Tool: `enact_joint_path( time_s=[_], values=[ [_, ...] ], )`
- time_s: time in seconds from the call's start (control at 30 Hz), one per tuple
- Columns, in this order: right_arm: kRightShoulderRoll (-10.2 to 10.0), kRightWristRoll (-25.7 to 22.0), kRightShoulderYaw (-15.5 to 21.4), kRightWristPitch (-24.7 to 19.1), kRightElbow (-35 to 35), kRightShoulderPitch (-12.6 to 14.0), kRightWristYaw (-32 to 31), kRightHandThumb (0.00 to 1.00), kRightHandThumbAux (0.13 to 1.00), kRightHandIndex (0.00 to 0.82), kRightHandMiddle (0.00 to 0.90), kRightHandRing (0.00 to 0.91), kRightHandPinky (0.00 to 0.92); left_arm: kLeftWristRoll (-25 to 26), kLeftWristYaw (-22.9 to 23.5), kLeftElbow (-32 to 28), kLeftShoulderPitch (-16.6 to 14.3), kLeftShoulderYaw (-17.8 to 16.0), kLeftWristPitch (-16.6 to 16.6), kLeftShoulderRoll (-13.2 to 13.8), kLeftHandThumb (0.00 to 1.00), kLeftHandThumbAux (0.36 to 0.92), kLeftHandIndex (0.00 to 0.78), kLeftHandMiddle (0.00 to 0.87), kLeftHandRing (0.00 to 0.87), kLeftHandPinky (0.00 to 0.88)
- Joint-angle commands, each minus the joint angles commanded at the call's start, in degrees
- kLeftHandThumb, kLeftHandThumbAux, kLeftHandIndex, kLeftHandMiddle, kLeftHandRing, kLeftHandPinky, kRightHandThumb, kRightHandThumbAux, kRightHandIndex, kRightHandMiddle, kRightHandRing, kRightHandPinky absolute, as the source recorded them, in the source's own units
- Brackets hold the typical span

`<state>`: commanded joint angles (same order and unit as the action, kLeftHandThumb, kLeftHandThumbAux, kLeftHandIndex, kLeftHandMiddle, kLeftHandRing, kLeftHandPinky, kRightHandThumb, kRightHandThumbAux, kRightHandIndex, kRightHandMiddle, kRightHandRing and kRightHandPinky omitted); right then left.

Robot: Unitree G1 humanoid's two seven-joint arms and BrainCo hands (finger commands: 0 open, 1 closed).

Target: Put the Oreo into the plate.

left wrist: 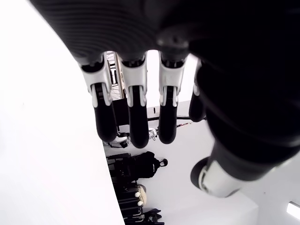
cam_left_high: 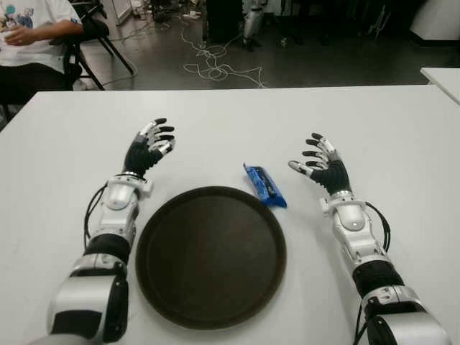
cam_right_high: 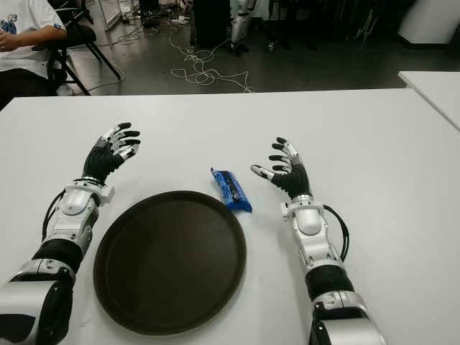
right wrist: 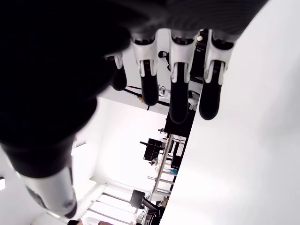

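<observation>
White table [cam_left_high: 230,122] seen from the head, with both arms stretched forward over it. Near centre: round dark plate [cam_left_high: 210,255], lying flat, nothing on it. Just beyond its far right rim: Oreo [cam_left_high: 264,185], a blue packet lying flat on the table, long axis running from far left to near right, its near end close to the rim but outside the plate. Right of the Oreo, near but not touching: right hand [cam_left_high: 320,165], palm turned toward the packet, fingers [right wrist: 179,89] spread and extended, thumb pointing left, grasping nothing. Left of the plate's far edge: left hand [cam_left_high: 149,147], raised over the table, fingers [left wrist: 138,112] likewise straight and released, holding nothing. Oreo between the two hands, much nearer the right one. Contact between either hand and the table not discernible. Far left corner, beyond the table: seated person [cam_left_high: 32,32] in a white shirt on a black chair [cam_left_high: 97,32]. On the dark floor behind the table: loose white cables [cam_left_high: 215,65]. At the far right edge: corner of a second white table [cam_left_high: 442,77].
</observation>
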<state>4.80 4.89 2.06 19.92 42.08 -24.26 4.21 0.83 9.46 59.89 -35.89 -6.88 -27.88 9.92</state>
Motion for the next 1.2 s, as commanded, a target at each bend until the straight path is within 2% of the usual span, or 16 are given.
enact_joint_path(
  time_s=[0.67,1.2],
  values=[
    [-0.15,-0.02,0.08,-0.64,-0.8,0.56,0.22,0.052,0.756,0.126,0.194,0.245,0.318,0.42,0.83,-0.07,0.38,-0.25,-0.94,-0.09,0.23,0.742,0.184,0.268,0.257,0.277],
    [-0.05,-0.2,0.16,-0.35,-1.68,1.25,-0.35,0.072,0.753,0.122,0.186,0.245,0.322,0.31,0.38,-0.96,0.96,-0.14,-1.09,-0.28,0.231,0.765,0.179,0.263,0.251,0.27]
  ],
)
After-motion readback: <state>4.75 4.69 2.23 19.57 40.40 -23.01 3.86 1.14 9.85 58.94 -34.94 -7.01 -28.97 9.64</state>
